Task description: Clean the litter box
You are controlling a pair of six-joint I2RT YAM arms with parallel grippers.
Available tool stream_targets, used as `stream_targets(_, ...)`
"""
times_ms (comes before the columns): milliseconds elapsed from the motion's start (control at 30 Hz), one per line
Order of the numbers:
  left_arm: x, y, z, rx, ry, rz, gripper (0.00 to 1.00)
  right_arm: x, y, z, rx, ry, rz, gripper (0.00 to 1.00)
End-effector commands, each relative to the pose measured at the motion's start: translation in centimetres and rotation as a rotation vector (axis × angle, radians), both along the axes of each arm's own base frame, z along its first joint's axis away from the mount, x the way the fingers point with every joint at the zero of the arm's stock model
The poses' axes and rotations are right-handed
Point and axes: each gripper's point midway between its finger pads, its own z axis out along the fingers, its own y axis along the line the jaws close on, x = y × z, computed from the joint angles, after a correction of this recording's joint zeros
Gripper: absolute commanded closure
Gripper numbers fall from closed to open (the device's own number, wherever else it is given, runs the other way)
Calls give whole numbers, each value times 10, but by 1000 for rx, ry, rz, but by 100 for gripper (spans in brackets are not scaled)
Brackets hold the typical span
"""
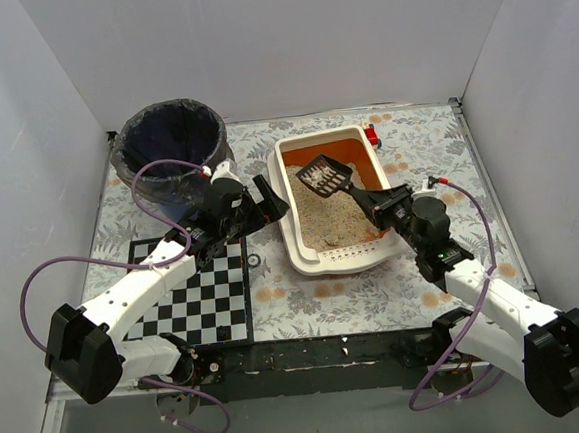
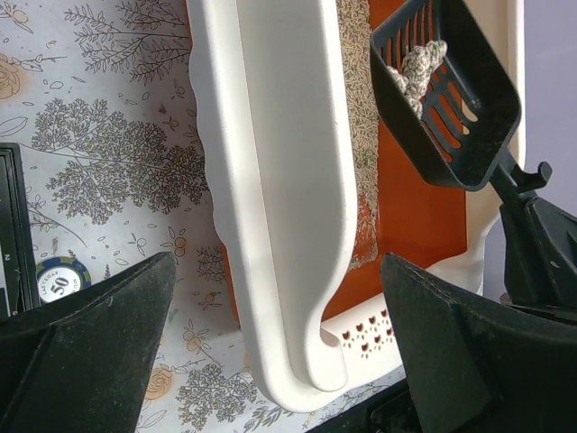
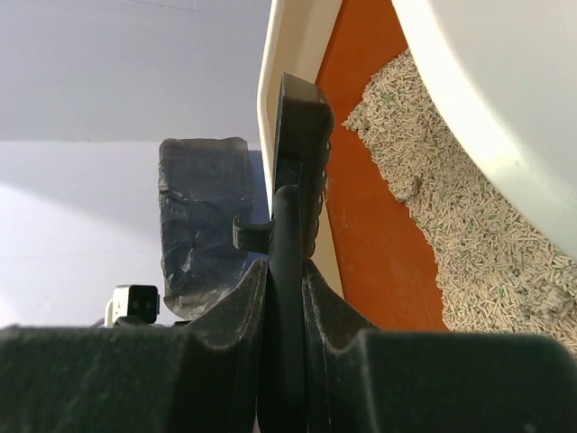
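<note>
One litter box (image 1: 345,259) sits mid-surface (image 1: 426,166), right of one dark-bagged bin (image 1: 169,146). Of two pincers, the left pincer (image 1: 268,203) gapes wide beside the box's left rim, holding nothing. The right pincer (image 1: 363,199) clamps one black scoop (image 1: 325,177), loaded with clumps, above the litter.
</note>
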Motion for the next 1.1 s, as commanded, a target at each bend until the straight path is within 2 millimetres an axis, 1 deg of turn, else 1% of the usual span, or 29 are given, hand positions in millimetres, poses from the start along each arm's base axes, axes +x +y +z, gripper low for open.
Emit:
stream_targets(0,2,3,14,-10,-31,9,2,7,-9,39,25,-111,-46,99)
stream_targets(33,2,4,14,-9,-32,13,2,6,-17,29,44,-64,-93,99)
stream_targets(67,3,5,13,-7,-35,19,2,4,-18,33,68,-88,-95,99)
stream_targets(133,4,5,14,-11,-43,21,2,-1,-7,49,78,-190,-23,99)
stream_targets(167,4,3,15,-13,-43,15,2,-3,-2,53,56,-222,13,99)
stream_targets(200,4,2,16,-14,-41,7,2,0,-2,53,41,-209,5,99)
stream_targets(300,1,2,16,-8,-33,-3,2,5,-23,29,29,-74,-120,99)
stream_targets(333,1,4,14,-7,-34,5,2,3,-21,31,26,-109,-106,99)
stream_targets(400,2,5,13,-16,-43,13,2,-4,-2,62,27,-265,14,99)
stream_targets(433,1,4,14,-20,-46,9,2,-4,4,64,-4,-284,50,99)
stream_targets(467,0,2,14,-22,-40,-1,2,0,5,60,-34,-248,49,99)
stream_targets(500,0,1,15,-20,-36,-8,2,5,-2,50,-51,-187,3,99)
stream_targets(533,0,2,16,-16,-37,-7,2,8,-11,34,-54,-106,-57,99)
stream_targets(567,-1,3,16,-14,-37,-2,2,8,-14,32,-22,-83,-78,99)
stream_targets(600,-1,5,14,-10,-38,7,2,6,-10,38,-9,-129,-51,99)
stream_targets(667,0,7,14,-18,-46,18,2,-1,6,62,-13,-276,50,99)
stream_targets(700,0,6,16,-23,-50,15,2,-5,16,65,-35,-304,119,99)
stream_targets(733,0,4,17,-22,-48,7,2,-3,15,63,-66,-297,115,99)
stream_targets(767,0,4,16,-21,-42,5,2,1,8,55,-84,-252,72,99)
stream_targets(800,0,5,17,-18,-40,7,2,6,-4,40,-85,-170,-3,99)
stream_targets(833,-1,6,15,-10,-36,12,2,7,-14,30,-50,-110,-65,99)
stream_targets(867,-1,8,14,-9,-39,20,2,3,-16,26,-26,-113,-75,99)
stream_targets(900,1,10,14,-11,-46,31,2,-1,-12,36,-9,-181,-45,99)
stream_targets(967,1,7,15,-21,-52,23,2,-11,0,64,-17,-344,40,99)
stream_targets(1000,1,4,14,-23,-45,12,2,-10,-1,67,-33,-365,38,99)
stream_targets(1033,1,2,15,-22,-41,-1,2,-8,-7,63,-40,-342,2,99)
stream_targets(1067,0,1,13,-17,-31,-9,2,-5,-14,52,-31,-277,-40,99)
